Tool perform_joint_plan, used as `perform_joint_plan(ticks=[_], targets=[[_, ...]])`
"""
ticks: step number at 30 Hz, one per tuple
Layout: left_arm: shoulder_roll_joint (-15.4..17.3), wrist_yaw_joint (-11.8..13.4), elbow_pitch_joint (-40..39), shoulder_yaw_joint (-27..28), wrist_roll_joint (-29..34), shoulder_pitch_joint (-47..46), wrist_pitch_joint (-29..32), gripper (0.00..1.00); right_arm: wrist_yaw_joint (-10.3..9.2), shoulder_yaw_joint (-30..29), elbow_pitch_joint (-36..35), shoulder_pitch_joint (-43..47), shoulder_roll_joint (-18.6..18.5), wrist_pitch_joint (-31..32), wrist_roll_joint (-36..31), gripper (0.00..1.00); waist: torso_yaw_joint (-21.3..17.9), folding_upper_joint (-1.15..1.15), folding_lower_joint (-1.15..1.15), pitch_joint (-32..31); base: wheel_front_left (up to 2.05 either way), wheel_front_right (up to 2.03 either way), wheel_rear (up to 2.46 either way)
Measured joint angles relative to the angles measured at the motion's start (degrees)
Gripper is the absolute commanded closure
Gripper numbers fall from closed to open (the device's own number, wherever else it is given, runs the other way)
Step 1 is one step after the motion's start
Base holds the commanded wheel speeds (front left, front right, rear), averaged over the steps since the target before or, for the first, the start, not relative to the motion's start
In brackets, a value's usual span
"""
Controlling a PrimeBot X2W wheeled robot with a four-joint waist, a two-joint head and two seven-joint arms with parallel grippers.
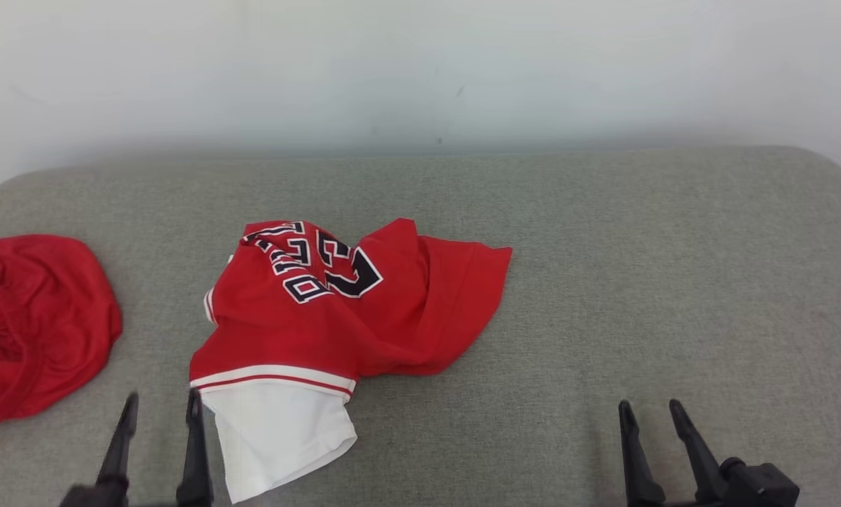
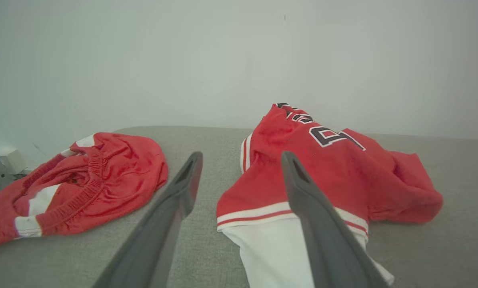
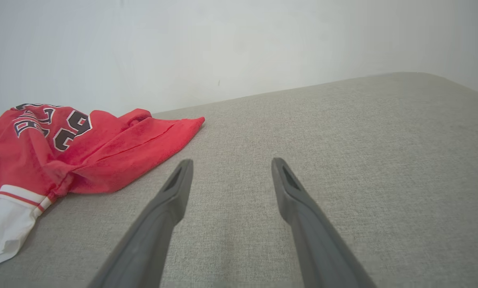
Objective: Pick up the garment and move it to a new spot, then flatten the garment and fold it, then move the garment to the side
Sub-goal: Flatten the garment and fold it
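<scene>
i'm seeing the crumpled red-and-white fabric jersey (image 1: 336,310) lying loose; my left gripper (image 1: 162,396) is hanging spread wide, empty, just beside it, right gripper (image 1: 649,404) likewise, well apart from it.

Second red garment (image 1: 40,317), at the left end of the grey padded surface (image 1: 638,246): cut by the head view's left edge, so I cannot tell its full extent. Jersey (image 1: 364,310): the dark lettering is creased across a fold; I make out digits but no whole word. In the left wrist view, one finger of the left gripper (image 1: 162,396) covers a strip of the jersey's white part, which runs off the bottom edge. In the right wrist view, the jersey is clipped at the left edge. In the head view, the left gripper's base and the right gripper (image 1: 650,404) base run off the bottom edge.
</scene>
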Motion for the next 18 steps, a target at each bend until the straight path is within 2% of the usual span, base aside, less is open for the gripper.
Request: perform_joint_plan(ticks=[5,10,18], targets=[[-1.67,0.27,0.18,1.93,-0.03,5.21,0.0,0.0,0.0,0.91,3.03,-0.03,0.01,0.0,0.35,0.0,1.22,0.0,0.0,-0.49,0.0,0.0,0.0],[-2.36,0.82,-0.05,1.3,-0.16,6.33,0.0,0.0,0.0,2.9,6.08,-1.35,0.0,-0.01,0.49,0.0,2.97,0.0,0.0,-1.03,0.0,0.0,0.0],[-2.53,1.75,0.23,-0.9,-1.23,5.88,0.0,0.0,0.0,8.69,16.81,-12.6,0.0,0.0,2.0,0.0,6.38,0.0,0.0,-1.32,0.0,0.0,0.0]])
